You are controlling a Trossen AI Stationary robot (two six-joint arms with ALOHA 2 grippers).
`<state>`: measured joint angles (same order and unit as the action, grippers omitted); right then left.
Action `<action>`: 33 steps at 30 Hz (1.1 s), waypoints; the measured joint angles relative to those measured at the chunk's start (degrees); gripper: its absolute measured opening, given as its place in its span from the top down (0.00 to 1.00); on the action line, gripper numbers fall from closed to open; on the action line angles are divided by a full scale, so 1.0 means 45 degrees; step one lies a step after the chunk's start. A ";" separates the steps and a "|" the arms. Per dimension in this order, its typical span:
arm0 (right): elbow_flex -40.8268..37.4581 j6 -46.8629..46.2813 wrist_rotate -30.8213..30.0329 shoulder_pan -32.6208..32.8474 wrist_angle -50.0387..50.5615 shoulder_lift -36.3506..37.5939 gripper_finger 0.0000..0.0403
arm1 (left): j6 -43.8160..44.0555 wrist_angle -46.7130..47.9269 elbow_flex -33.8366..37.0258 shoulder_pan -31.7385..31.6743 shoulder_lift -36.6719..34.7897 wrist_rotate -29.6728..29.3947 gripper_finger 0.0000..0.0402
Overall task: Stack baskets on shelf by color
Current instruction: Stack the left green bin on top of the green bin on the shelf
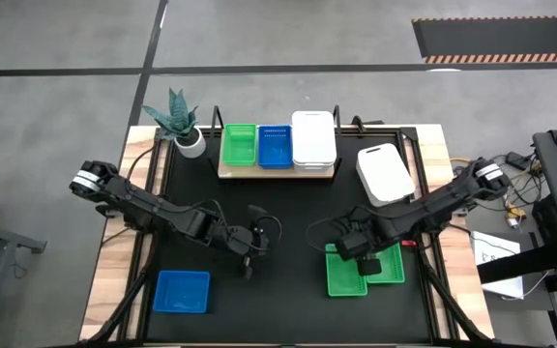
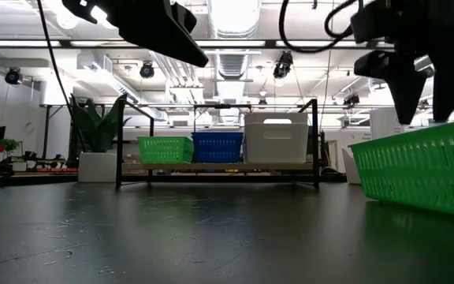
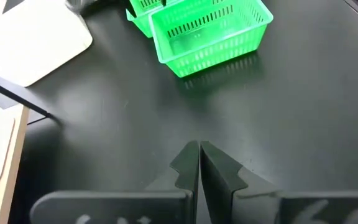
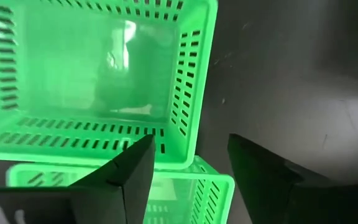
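The shelf (image 1: 277, 172) (image 2: 219, 168) stands at the table's far middle, bearing a green basket (image 1: 239, 145), a blue basket (image 1: 275, 145) and white baskets (image 1: 312, 138), side by side. Two green baskets (image 1: 346, 275) (image 1: 389, 269) sit on the table's near right, one overlapping the other. My right gripper (image 1: 361, 253) (image 4: 191, 163) hovers open over them, one finger above a basket's corner wall (image 4: 188, 93), the other above bare table. A white basket (image 1: 385, 174) stands upright right of the shelf. A blue basket (image 1: 182, 292) rests near left. My left gripper (image 1: 249, 256) (image 3: 199, 155) is shut above the table's middle.
A potted plant (image 1: 188, 135) stands at the shelf's left end. The black table top (image 1: 278, 208) lies bare between the shelf and both grippers. Wooden table edges (image 1: 114, 251) run along both sides, and cables lie beyond the right edge.
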<state>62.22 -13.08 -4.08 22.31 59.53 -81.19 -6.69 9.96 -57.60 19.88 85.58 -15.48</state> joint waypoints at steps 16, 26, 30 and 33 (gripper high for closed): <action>-0.0079 0.0399 -0.0102 -0.0170 -0.0234 -0.0724 0.54 | -0.0270 0.0000 0.0000 -0.0005 0.0000 -0.0346 1.00; -0.0118 0.0904 -0.0116 -0.0219 -0.2404 -0.0878 0.54 | -0.0280 0.0000 0.0000 -0.0005 0.0000 -0.0346 1.00; -0.0133 0.0914 -0.0363 -0.0409 -0.3207 -0.1297 0.54 | -0.0354 -0.0008 -0.0002 -0.0005 0.0000 -0.0346 1.00; -0.0138 0.0969 -0.0781 -0.0570 -0.3236 -0.1721 0.56 | -0.0391 -0.0001 -0.0005 -0.0005 -0.0005 -0.0352 1.00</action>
<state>61.60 -8.72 -7.59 19.74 44.97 -88.93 -8.45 9.95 -57.62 19.86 85.56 -17.06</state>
